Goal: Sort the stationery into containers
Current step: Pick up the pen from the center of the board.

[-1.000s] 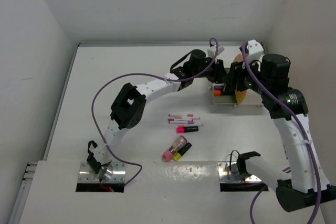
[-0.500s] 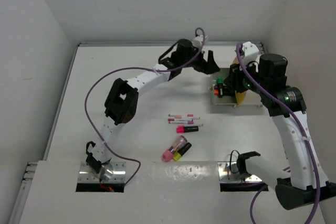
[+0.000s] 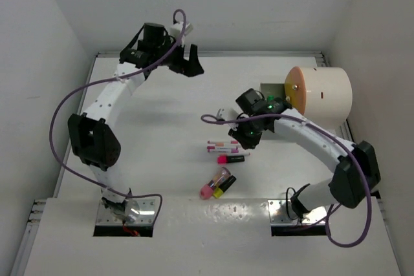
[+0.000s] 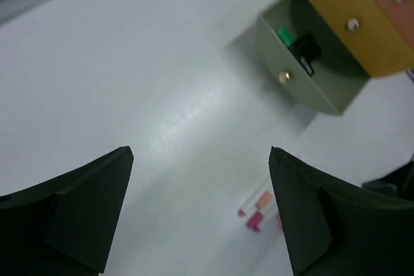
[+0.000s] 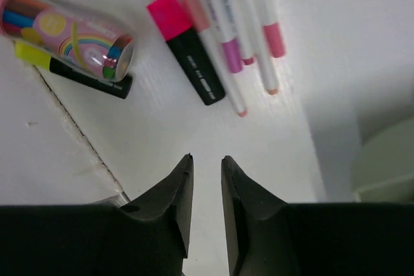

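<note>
The cream-white drum container [image 3: 325,92] lies at the back right, its orange end face [image 3: 295,87] toward the centre. From it a grey-green drawer [image 4: 321,84] stands pulled out with a green highlighter [image 4: 283,35] and a black-capped one [image 4: 305,49] inside. On the table lie thin white pens [image 3: 226,145], a pink highlighter [image 3: 231,158], a pink-ended tube [image 3: 215,182] and a yellow highlighter [image 3: 225,187]. My right gripper [image 3: 248,139] hovers just right of the pens [image 5: 239,24], jaws [image 5: 207,158] a narrow gap apart and empty. My left gripper [image 3: 192,64] is raised at the back, wide open [image 4: 200,152] and empty.
Side walls close in the table left and right, and a back wall stands behind the drum. A seam in the tabletop [image 5: 65,108] runs near the tube [image 5: 65,27] and the yellow highlighter [image 5: 71,70]. The arm bases sit in cutouts at the near edge.
My left gripper opened wide and swung from the drawer up to the back left. My right arm left the drum and came down beside the pens, its jaws narrowing.
</note>
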`<control>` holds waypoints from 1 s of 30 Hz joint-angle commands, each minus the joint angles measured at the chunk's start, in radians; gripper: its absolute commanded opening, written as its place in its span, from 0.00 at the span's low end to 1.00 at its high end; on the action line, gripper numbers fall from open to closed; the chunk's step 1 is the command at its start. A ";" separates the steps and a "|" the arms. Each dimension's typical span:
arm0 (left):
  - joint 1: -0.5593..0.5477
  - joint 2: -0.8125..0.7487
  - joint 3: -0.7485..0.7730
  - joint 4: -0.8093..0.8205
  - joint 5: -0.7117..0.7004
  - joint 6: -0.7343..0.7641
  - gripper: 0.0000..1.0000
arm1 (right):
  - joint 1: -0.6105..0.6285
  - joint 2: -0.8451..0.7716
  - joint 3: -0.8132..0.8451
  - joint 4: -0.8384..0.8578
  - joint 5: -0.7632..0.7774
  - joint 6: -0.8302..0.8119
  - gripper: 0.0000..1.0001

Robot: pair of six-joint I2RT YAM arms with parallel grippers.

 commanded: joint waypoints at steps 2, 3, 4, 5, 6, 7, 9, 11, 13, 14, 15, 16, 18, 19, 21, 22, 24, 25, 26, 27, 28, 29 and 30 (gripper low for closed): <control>0.063 -0.095 -0.187 -0.137 0.088 0.075 0.93 | 0.079 0.077 -0.046 0.084 0.025 -0.047 0.24; 0.072 -0.110 -0.237 -0.123 0.103 0.064 0.93 | 0.087 0.094 -0.057 0.092 0.028 -0.044 0.25; 0.084 -0.130 -0.254 -0.114 0.109 0.056 0.93 | 0.099 0.109 -0.062 0.101 0.031 -0.035 0.26; 0.086 -0.137 -0.270 -0.108 0.117 0.050 0.92 | 0.102 0.134 -0.068 0.107 0.033 -0.031 0.26; 0.089 -0.141 -0.279 -0.100 0.124 0.049 0.92 | 0.105 0.146 -0.068 0.107 0.034 -0.027 0.26; 0.086 -0.138 -0.282 -0.103 0.127 0.049 0.92 | 0.113 0.156 -0.072 0.113 0.040 -0.021 0.26; 0.088 -0.123 -0.276 -0.098 0.126 0.044 0.92 | 0.119 0.186 -0.082 0.112 0.052 -0.011 0.28; 0.092 -0.109 -0.256 -0.100 0.132 0.035 0.92 | 0.113 0.209 -0.104 0.110 0.059 0.006 0.31; 0.094 -0.088 -0.238 -0.100 0.138 0.026 0.91 | 0.108 0.219 -0.131 0.121 0.063 0.005 0.33; 0.095 -0.085 -0.233 -0.100 0.138 0.019 0.91 | 0.107 0.220 -0.153 0.123 0.065 0.003 0.34; 0.094 -0.075 -0.229 -0.100 0.138 0.016 0.91 | 0.104 0.217 -0.164 0.130 0.066 0.002 0.34; 0.095 -0.072 -0.225 -0.100 0.137 0.018 0.91 | 0.101 0.217 -0.172 0.130 0.063 -0.003 0.34; 0.094 -0.063 -0.219 -0.100 0.137 0.015 0.91 | 0.092 0.215 -0.192 0.123 0.059 -0.006 0.36; 0.095 -0.060 -0.216 -0.100 0.138 0.015 0.91 | 0.090 0.223 -0.197 0.120 0.056 -0.010 0.38; 0.094 -0.049 -0.209 -0.095 0.143 0.007 0.90 | 0.084 0.235 -0.210 0.123 0.057 -0.015 0.42; 0.094 -0.048 -0.209 -0.095 0.143 0.007 0.90 | 0.079 0.241 -0.210 0.130 0.056 -0.015 0.44; 0.092 -0.045 -0.207 -0.091 0.147 0.004 0.90 | 0.075 0.260 -0.212 0.144 0.056 -0.017 0.47; 0.092 -0.043 -0.206 -0.091 0.146 0.004 0.90 | 0.072 0.268 -0.209 0.150 0.057 -0.018 0.48; 0.094 -0.043 -0.206 -0.091 0.146 0.004 0.90 | 0.069 0.274 -0.209 0.155 0.057 -0.020 0.49; 0.095 -0.043 -0.206 -0.092 0.146 0.004 0.90 | 0.067 0.283 -0.207 0.164 0.060 -0.026 0.50; 0.095 -0.045 -0.206 -0.092 0.146 0.004 0.90 | 0.065 0.297 -0.206 0.169 0.060 -0.027 0.51; 0.095 -0.046 -0.206 -0.091 0.144 0.007 0.90 | 0.061 0.306 -0.204 0.172 0.060 -0.030 0.51; 0.097 -0.046 -0.206 -0.092 0.144 0.009 0.90 | 0.059 0.315 -0.203 0.175 0.060 -0.037 0.51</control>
